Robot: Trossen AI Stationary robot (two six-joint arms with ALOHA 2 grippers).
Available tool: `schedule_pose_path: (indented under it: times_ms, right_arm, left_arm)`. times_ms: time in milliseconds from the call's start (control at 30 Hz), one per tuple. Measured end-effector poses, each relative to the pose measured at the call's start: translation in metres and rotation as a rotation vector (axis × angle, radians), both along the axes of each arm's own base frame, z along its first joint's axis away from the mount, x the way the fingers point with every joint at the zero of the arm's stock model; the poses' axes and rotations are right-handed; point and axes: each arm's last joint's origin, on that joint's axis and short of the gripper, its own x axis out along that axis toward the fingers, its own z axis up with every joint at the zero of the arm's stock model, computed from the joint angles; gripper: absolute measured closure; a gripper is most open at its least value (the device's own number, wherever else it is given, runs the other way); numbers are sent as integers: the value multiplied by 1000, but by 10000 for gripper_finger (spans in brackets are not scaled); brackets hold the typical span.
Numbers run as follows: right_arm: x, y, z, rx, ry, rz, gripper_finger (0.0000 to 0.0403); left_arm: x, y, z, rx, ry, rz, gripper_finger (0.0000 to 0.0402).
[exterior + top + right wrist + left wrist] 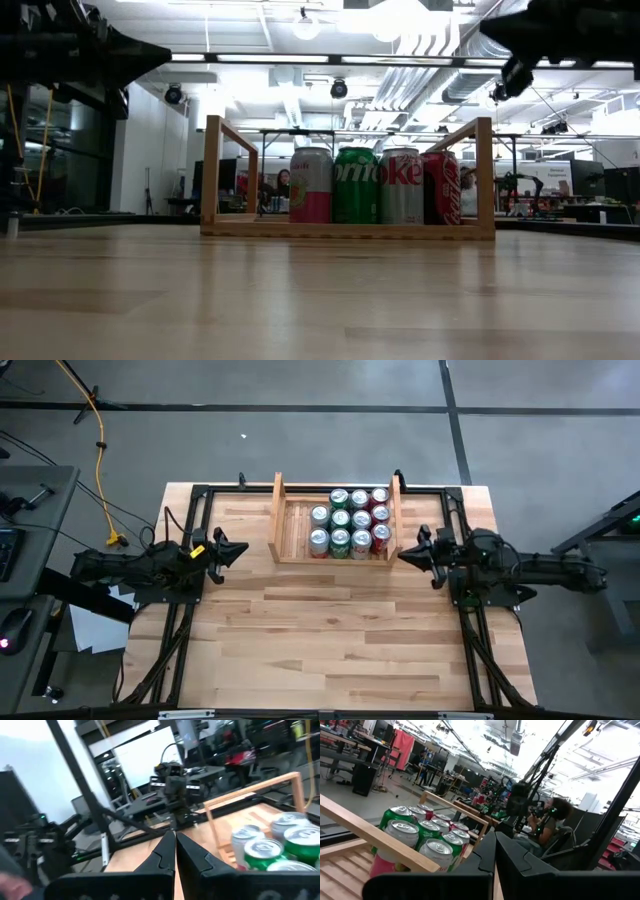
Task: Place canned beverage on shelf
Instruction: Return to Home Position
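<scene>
The pale wooden shelf [335, 525] stands at the table's far middle, with several cans [350, 522] upright on its slatted base, filling its right part. In the low view the front row of cans [375, 186] shows pink, green, silver and red. My left gripper [240, 550] is shut and empty, left of the shelf and above the table. My right gripper [404, 555] is shut and empty, just right of the shelf's near right corner. The cans also show in the left wrist view [425, 840] and the right wrist view [270, 845].
The shelf's left part [295, 525] holds no cans. Black frame rails [180, 630] run along the table's left and right sides. The wide near half of the wooden table [330, 650] is bare. A person sits beyond the table in the left wrist view [550, 820].
</scene>
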Motion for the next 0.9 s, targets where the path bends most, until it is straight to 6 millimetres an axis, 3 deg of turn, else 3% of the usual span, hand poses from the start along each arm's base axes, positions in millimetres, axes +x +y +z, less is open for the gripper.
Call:
schedule_pose_path:
  times_ms: [467,700,900]
  right_arm:
    - [-11,1,-55,50,-7,-32,403]
    - [-13,1,-63,0,48,-39,403]
    - [-14,0,-84,28,268,-66,403]
  left_arm:
    - [0,0,0,-1,0,-1,401]
    - [0,0,0,-1,0,-1,401]
    - [0,0,0,-1,0,-1,401]
